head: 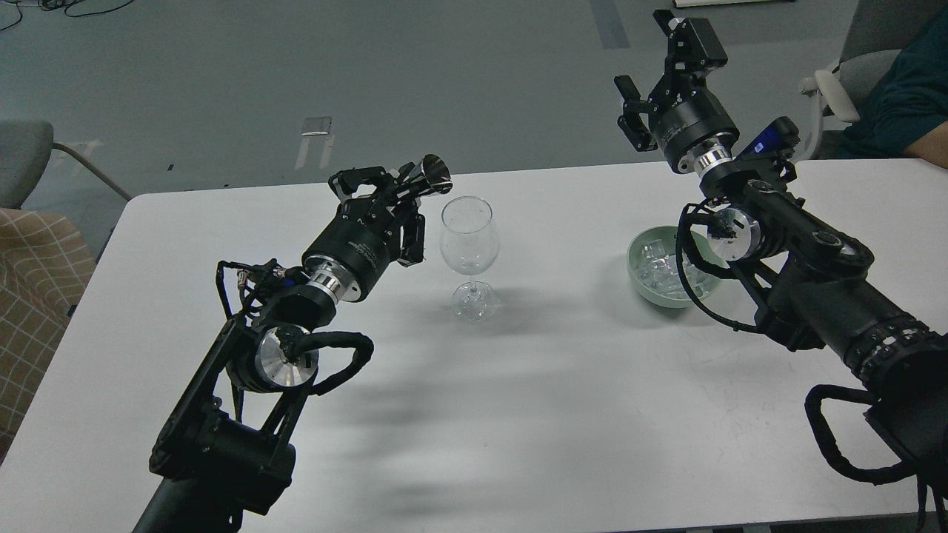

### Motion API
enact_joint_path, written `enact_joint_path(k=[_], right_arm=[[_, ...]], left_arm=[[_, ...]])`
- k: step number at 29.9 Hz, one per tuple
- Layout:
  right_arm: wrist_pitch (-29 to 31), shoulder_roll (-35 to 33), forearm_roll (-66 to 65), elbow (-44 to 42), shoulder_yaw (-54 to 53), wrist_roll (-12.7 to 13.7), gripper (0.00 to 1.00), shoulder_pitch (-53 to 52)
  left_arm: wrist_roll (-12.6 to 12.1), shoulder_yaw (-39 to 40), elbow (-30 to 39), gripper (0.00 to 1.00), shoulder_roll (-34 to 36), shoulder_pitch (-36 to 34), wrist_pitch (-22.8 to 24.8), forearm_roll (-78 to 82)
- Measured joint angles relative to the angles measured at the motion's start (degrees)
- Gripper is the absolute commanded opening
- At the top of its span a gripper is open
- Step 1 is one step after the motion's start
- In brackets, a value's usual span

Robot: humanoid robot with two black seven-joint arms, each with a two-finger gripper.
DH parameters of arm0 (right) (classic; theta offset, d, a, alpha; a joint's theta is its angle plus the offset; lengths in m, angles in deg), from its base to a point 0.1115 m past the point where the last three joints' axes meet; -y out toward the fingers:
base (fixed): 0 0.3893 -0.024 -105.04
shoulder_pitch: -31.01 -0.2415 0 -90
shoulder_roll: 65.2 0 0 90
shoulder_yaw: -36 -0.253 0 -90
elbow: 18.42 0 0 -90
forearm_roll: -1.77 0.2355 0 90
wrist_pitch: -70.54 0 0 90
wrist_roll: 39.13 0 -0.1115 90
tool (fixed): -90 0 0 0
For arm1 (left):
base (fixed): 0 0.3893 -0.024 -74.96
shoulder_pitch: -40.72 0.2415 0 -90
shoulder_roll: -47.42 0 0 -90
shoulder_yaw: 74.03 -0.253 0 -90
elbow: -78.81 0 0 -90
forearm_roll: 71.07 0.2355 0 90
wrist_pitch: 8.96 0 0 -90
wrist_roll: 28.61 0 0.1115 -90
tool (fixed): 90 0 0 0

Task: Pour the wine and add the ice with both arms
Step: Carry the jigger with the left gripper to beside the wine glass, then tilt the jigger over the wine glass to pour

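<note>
On the white table [518,385], the left gripper [404,196] clamps a small metal cup [433,176], tilted just left of the upright wine glass [469,255]. The right gripper [659,81] hangs high, jaws spread and empty, beyond the green bowl [643,277] holding ice [659,266] at right.

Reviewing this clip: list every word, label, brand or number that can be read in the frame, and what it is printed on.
No text here can be read with confidence.
Left hand, body: a pale printed line, too small and blurred to read.
Right hand, body: faint pale print, also unreadable.
Wine glass, green bowl, table: no markings visible.
</note>
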Motion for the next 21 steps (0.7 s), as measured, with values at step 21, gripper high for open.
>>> enact_joint_path(k=[21], right_arm=[[0.0, 0.0, 0.0, 0.0, 0.0, 0.0, 1.00, 0.1]], left_arm=[[0.1, -1.6, 0.0, 0.08, -0.3, -1.1, -0.1, 9.0]])
